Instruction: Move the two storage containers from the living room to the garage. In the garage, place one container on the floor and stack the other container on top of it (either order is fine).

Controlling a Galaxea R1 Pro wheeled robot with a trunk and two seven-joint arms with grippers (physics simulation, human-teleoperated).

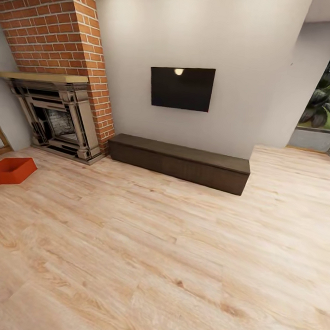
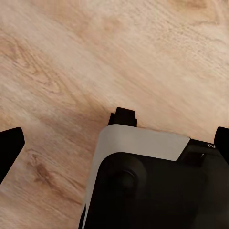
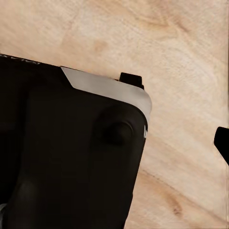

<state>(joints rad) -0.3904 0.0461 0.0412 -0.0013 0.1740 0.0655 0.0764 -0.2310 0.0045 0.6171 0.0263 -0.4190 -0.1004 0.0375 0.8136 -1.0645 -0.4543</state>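
One red-orange storage container [image 1: 11, 170] sits on the light wood plank floor of the living room, at the far left near the fireplace [image 1: 59, 119]; its left end is cut off by the picture's edge. My left gripper [image 2: 114, 143] hangs open over the planks, its dark fingertips [image 2: 8, 149] wide apart with nothing between them. My right gripper's one visible fingertip [image 3: 222, 141] sits at the frame's edge, also spread wide, above bare planks. Both wrist views look down past the robot's own black and grey body [image 2: 152, 186].
A red brick chimney [image 1: 60, 31] rises above the fireplace. A long low dark-brown cabinet [image 1: 179, 162] runs along the white wall under a black screen [image 1: 182, 88]. A glass opening with plants [image 1: 323, 109] is at the far right. Wide wood floor [image 1: 171, 251] lies ahead.
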